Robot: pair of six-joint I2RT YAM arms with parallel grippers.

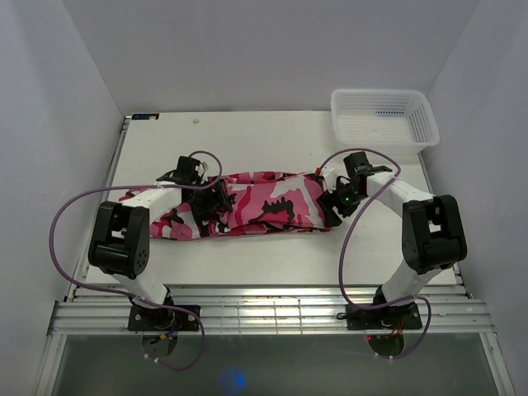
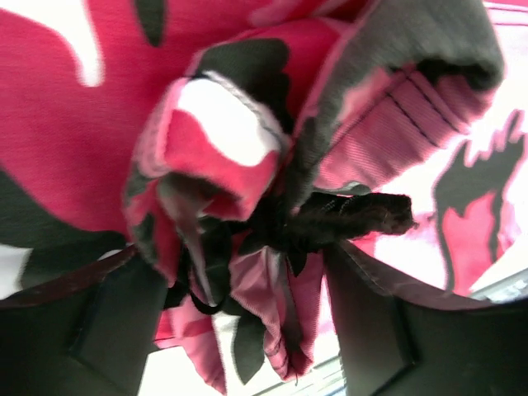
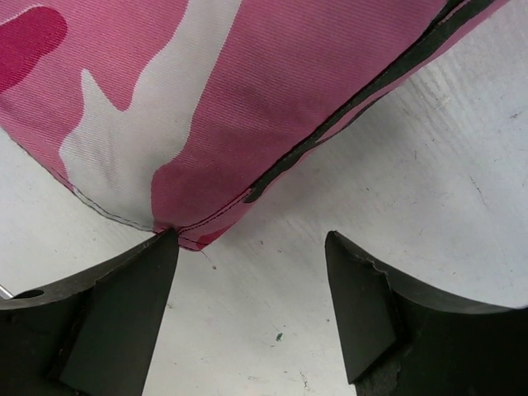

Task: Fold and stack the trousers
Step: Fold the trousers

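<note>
The flat white rectangular surface [image 1: 272,256] carried a long pair of soft cloth trousers [image 1: 272,202] in pink, red, white and black camouflage print, laid lengthwise across its middle from left to right, the cloth bunched up towards the left end. A white plastic mesh basket [image 1: 384,139] sat at its far right corner, apart from the trousers.

Trousers [image 1: 276,202]: section beneath left hand [image 1: 211,206] hidden. Left wrist view: cloth blurred, cut off at top and sides.
</note>
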